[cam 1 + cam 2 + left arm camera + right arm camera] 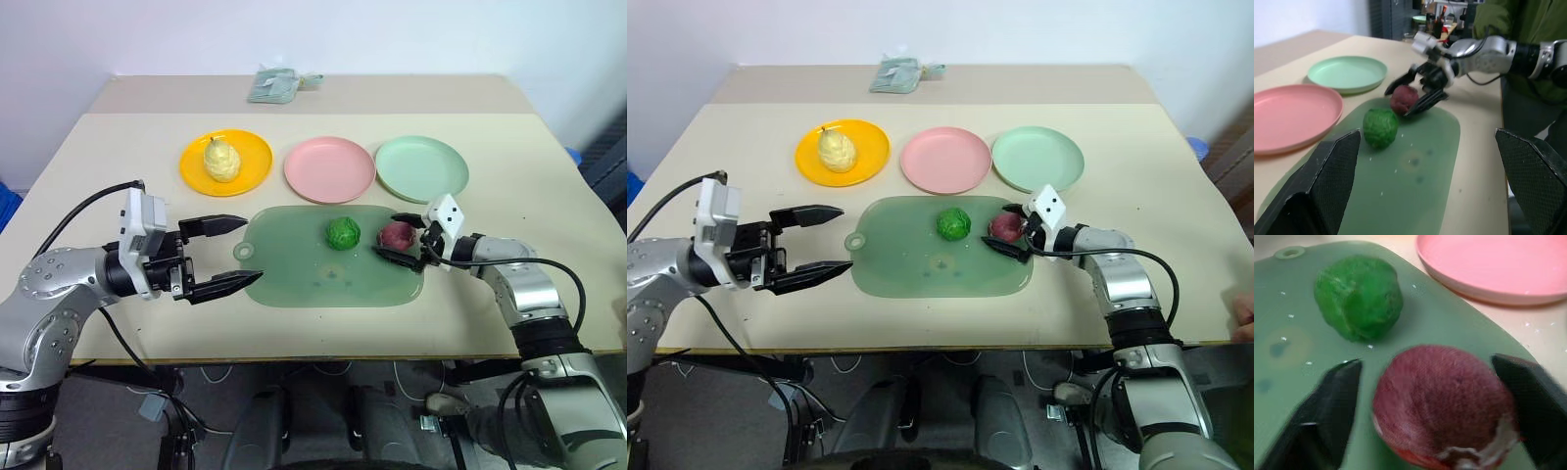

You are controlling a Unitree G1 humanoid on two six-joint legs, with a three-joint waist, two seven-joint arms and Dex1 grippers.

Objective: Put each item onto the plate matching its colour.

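A pale yellow pear (221, 157) stands on the yellow-orange plate (257, 157) at the back left. Beside it the pink plate (329, 168) and the mint green plate (421, 166) hold nothing. On the green mat (323, 279) lie a bumpy green ball (343, 233) and, to its right, a dark red-purple item (397, 235). My right gripper (387, 236) is low over the mat with one finger on each side of the red-purple item (1442, 401); a narrow gap shows at one finger (1337, 396). My left gripper (253, 249) is open at the mat's left end, pointing right, holding nothing.
A crumpled pale green packet (279, 85) lies at the table's far edge. In the left wrist view a person in a green jacket (1518, 19) is behind the right arm. Bare tabletop lies in front of the mat and at both sides.
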